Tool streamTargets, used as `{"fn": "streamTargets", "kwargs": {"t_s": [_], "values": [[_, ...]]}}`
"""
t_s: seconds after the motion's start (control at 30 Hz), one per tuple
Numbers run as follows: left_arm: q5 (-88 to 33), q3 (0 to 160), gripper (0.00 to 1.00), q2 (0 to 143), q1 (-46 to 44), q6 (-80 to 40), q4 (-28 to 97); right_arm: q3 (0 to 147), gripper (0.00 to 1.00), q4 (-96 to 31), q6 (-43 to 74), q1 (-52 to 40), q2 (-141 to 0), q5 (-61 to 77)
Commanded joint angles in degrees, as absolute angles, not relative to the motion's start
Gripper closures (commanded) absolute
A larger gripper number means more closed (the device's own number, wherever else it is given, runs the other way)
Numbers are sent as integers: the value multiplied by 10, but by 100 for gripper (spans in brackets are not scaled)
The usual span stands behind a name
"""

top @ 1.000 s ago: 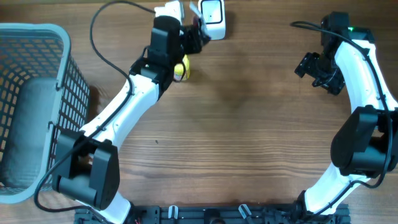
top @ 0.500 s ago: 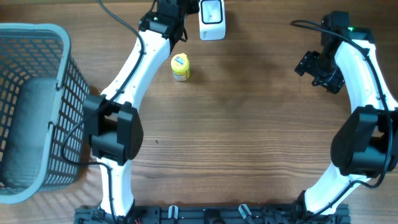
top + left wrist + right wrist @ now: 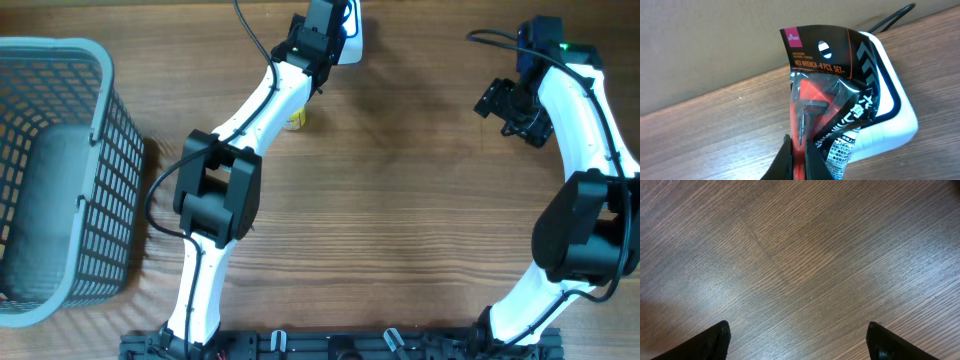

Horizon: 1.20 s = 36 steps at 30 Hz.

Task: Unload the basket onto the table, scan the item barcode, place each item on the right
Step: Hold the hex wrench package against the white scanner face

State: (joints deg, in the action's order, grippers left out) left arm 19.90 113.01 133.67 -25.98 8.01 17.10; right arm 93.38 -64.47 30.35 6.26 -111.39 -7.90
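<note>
1. In the left wrist view, the left claw sits at the bottom edge, mostly cut off. Its dark fingers are clenched on the lower end of a hex wrench packet.
2. The packet stands upright in the middle of the frame. It is black card with an orange border, pink at its upper left corner, with a hang hole and clear film over red contents.
3. A white label at the packet's lower right has print too small to read. Whether it carries a barcode cannot be told.
4. Just behind the packet, on the right of the frame, is a white scanner with a dark face, partly covered by the packet. Whether the two touch cannot be told. A black cable loops at the upper right.
5. In the overhead view, the left arm covers most of the scanner at the top centre, and the packet cannot be made out there. A yellow object peeks from beneath the arm, mostly hidden.
6. A grey basket fills the left edge, cut off by the frame.
7. The right claw hangs at the upper right, released, jaws apart. In its own view only two dark fingertips show, in the bottom corners over the wooden table.
</note>
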Motion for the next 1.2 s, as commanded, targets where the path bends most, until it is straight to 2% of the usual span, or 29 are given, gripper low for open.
{"fn": "streamTargets", "kwargs": {"t_s": [0.0,0.3,0.43,0.57,0.7,0.83,1.17], "values": [[215,1147,96,1348,-258,119,152,931,13,-641,322,60,-1122,-76],[196,1147,96,1392,-269,198,139,931,13,-624,332,60,-1122,-76],[233,1147,96,1435,-295,303,134,931,13,-618,332,60,-1122,-74],[245,1147,96,1446,-300,321,130,931,13,-610,332,60,-1122,-75],[310,1149,96,1444,-305,412,130,931,13,-600,332,60,-1122,-75],[316,1185,96,1433,-305,478,142,929,13,-598,331,60,-1127,-77],[316,1197,96,1411,-290,532,201,885,13,-577,332,60,-1146,-76]]}}
